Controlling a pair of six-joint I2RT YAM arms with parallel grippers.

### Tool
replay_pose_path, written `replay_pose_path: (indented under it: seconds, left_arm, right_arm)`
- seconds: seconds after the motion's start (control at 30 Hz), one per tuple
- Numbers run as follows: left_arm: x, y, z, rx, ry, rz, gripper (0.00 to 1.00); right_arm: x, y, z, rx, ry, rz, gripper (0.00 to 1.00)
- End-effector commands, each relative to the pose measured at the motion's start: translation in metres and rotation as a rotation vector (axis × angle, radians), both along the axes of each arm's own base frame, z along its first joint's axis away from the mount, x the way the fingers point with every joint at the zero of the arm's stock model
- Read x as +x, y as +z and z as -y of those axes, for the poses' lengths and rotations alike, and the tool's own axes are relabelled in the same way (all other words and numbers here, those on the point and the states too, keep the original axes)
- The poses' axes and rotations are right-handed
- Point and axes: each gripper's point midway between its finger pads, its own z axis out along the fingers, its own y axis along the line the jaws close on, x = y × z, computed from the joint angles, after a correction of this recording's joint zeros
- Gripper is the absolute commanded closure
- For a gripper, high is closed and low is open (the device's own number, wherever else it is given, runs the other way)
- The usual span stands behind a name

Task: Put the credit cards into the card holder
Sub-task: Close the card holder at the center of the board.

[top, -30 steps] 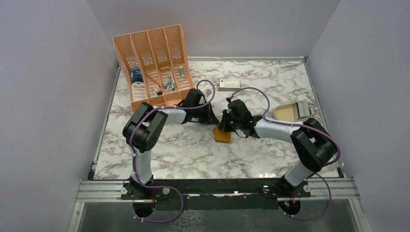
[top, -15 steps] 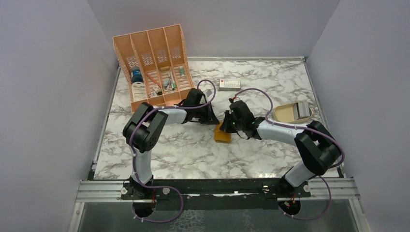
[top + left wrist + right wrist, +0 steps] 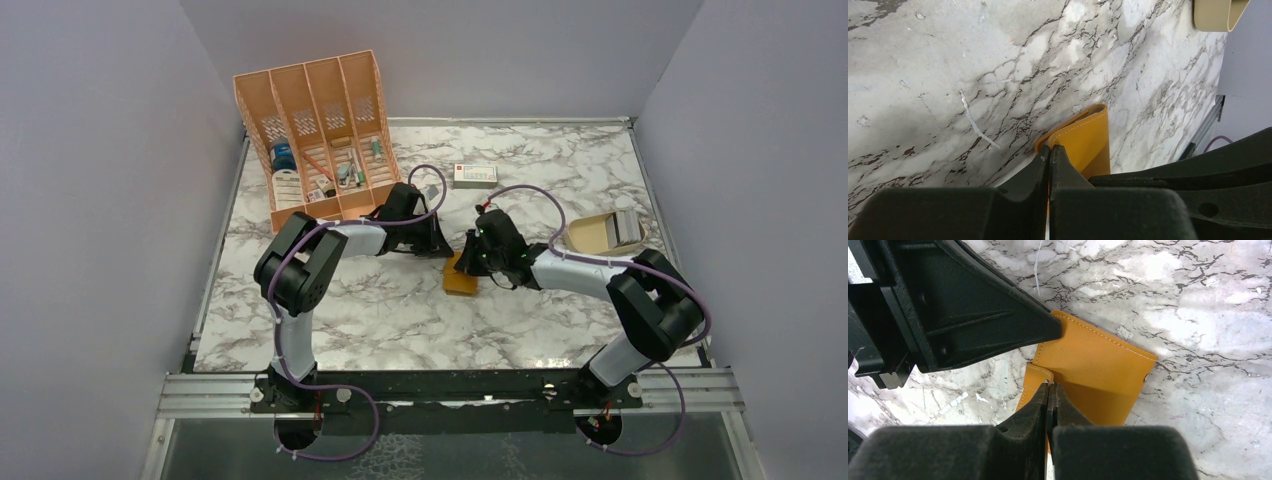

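- You have the card holder (image 3: 1098, 370) lying on the marble table (image 3: 400, 320), near its middle, and both arms are bent in over it.
- Your right gripper (image 3: 1049, 386) is clenched. In its wrist view the fingertips meet on a small raised flap at the edge of the card holder. A thin orange line shows between the fingers, so it is grasping the card holder.
- From these right fingertips the main body of the card holder spreads toward 1 and 2 o'clock.
- Your left gripper (image 3: 1050, 150) is also clenched. In its wrist view the tips sit on a corner of the card holder, which runs away toward 3 o'clock. Orange shows between the fingers here too, so it pinches that corner.
- In the right wrist view the tip of the left gripper touches the card holder at 12 o'clock from the right fingertips, and the two grippers are near each other.
- The credit cards (image 3: 627, 224) lie in the tan dish (image 3: 590, 236). In the top view they are well apart from the card holder, between 2 and 3 o'clock from it.
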Motion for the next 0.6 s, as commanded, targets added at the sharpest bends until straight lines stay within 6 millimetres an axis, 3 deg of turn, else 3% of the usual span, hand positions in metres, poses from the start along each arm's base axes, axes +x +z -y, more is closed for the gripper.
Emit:
replay_pose_path:
  seconds: [0.0,0.4,0.43,0.57]
  left_arm:
    - [-0.01,-0.029,-0.016,0.121,0.015,-0.045,1.0]
    - [-0.01,-0.032,-0.019,0.145,0.018,-0.046,1.0]
    - [-0.01,-0.032,-0.02,0.148,0.018,-0.048,1.0]
    - [-0.009,-0.03,-0.019,0.146,0.012,-0.041,1.0]
  right_arm:
    - [-0.006,-0.022,0.016,-0.057,-0.031,-0.039,0.99]
    - [-0.012,-0.032,0.031,-0.091,-0.065,-0.055,0.99]
    - [-0.006,-0.01,0.021,-0.029,-0.043,-0.032,0.99]
    - [-0.003,0.009,0.009,0.021,-0.024,-0.032,0.99]
